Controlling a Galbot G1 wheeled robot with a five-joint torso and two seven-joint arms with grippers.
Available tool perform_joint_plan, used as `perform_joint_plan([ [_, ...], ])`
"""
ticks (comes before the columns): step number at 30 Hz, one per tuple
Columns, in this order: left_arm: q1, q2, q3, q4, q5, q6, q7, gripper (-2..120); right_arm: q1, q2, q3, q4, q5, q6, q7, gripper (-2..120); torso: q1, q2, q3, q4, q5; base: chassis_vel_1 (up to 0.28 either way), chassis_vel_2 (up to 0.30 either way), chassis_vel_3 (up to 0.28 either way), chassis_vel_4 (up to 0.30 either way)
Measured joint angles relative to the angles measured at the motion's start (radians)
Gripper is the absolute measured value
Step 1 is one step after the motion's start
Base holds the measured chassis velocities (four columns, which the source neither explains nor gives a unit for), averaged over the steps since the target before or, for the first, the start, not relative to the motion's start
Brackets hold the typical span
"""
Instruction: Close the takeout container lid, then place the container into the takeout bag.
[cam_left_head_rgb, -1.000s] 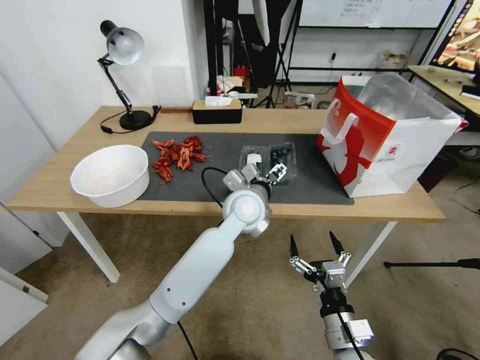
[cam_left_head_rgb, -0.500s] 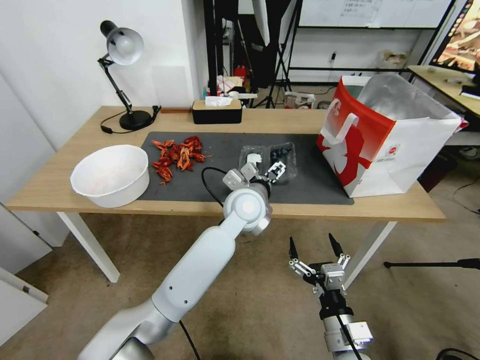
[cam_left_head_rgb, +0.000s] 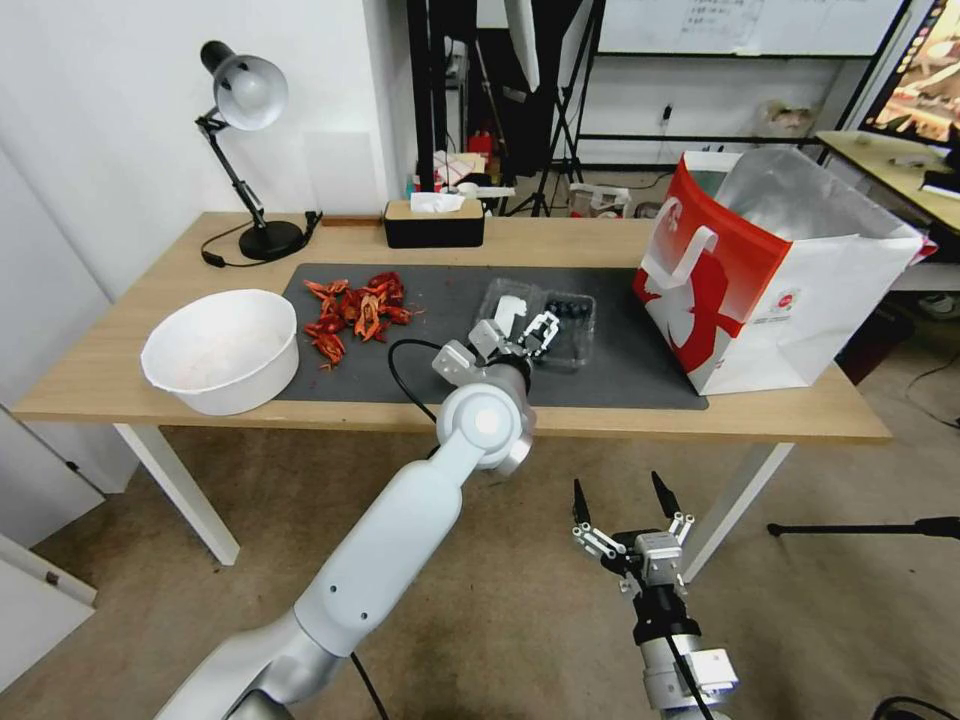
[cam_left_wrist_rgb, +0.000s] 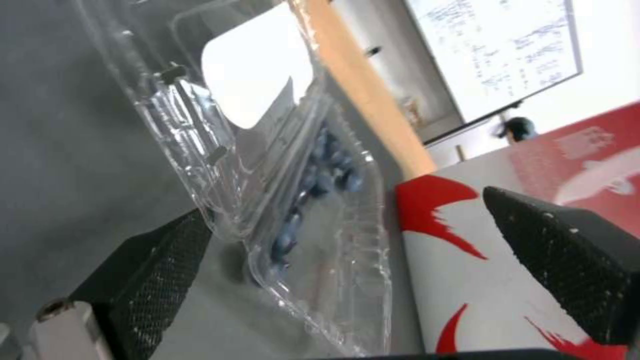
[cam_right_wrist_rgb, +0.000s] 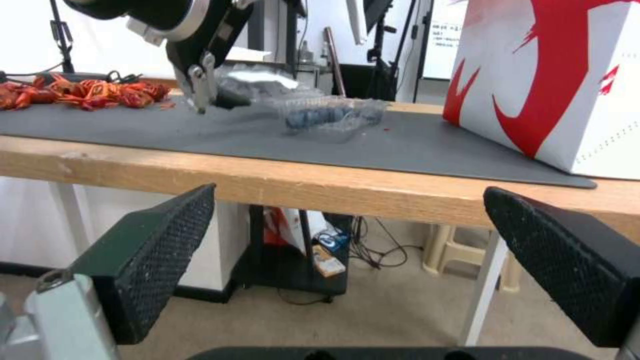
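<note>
Nearest, the right gripper (cam_left_head_rgb: 616, 498) hangs below the front edge of the table (cam_left_head_rgb: 120, 370), out over the carpet, its two black fingers spread wide and holding nothing. Above it, the left arm reaches over the front edge onto the dark mat (cam_left_head_rgb: 440, 380), and the left gripper (cam_left_head_rgb: 528, 330) sits low at the container (cam_left_head_rgb: 566, 322), fingers apart. In the left wrist view one finger (cam_left_wrist_rgb: 157, 265) lies just beside the lower rim of the takeout container lid (cam_left_wrist_rgb: 257, 85), which stands partly raised, white label showing, hinged over the berry half. The container rests on the mat right of its middle, dark blue berries (cam_left_wrist_rgb: 320, 175) inside. To its right, near the table's right end, stands the takeout bag (cam_left_head_rgb: 780, 280), upright and open, foil lining showing. Red crayfish shells (cam_left_head_rgb: 355, 305) lie on the mat's left part.
</note>
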Motion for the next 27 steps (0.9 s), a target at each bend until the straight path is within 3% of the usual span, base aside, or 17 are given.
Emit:
perform_joint_plan([
  [5,0.010,0.012,0.017,0.002,0.085,-0.018,0.073,100,-0.003,0.002,-0.001,0.000,-0.004,0.003,0.000,100,0.000,0.000,0.000,0.0000,0.0000,0.000,0.000,0.000,0.000],
  [12,0.032,0.048,0.055,0.020,0.253,-0.048,0.226,100,-0.012,0.003,0.000,-0.001,-0.007,0.013,-0.001,100,0.000,0.000,0.000,0.0000,0.0000,0.000,0.000,0.000,0.000],
  [27,0.042,0.064,0.098,0.057,0.438,-0.068,0.310,100,-0.022,0.001,0.001,0.000,-0.009,0.025,-0.001,100,0.000,0.000,0.000,-0.0001,0.0001,0.000,0.000,0.000,0.000],
])
